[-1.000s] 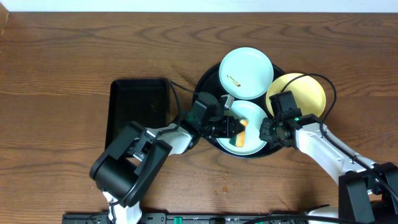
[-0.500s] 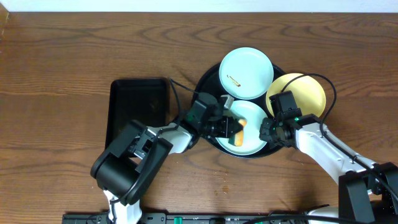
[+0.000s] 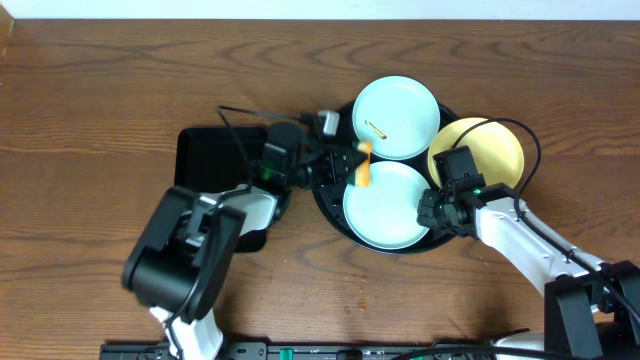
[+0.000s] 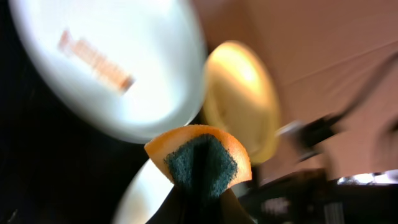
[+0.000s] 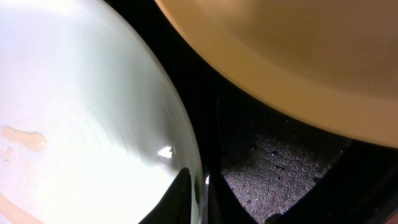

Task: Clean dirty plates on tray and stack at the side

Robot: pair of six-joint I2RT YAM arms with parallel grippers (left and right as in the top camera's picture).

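The round black tray (image 3: 336,121) holds two pale blue plates. The upper plate (image 3: 397,116) has a brown smear; it also shows in the left wrist view (image 4: 106,62). The lower plate (image 3: 384,207) looks nearly clean, with a faint mark in the right wrist view (image 5: 81,124). The yellow plate (image 3: 480,150) rests on the tray's right rim and also shows in the right wrist view (image 5: 298,56). My left gripper (image 3: 354,166) is shut on an orange and green sponge (image 4: 200,160), held above the tray's left side. My right gripper (image 5: 196,194) is shut on the lower plate's right rim.
A smaller rectangular black tray (image 3: 212,172) lies left of the round tray, partly under my left arm. The table (image 3: 120,90) is dark wood. A small orange crumb (image 3: 358,301) lies near the front edge.
My left gripper has lifted the sponge off the lower plate and drawn back up and to the left. The lower plate is now mostly uncovered. The right arm has not moved.
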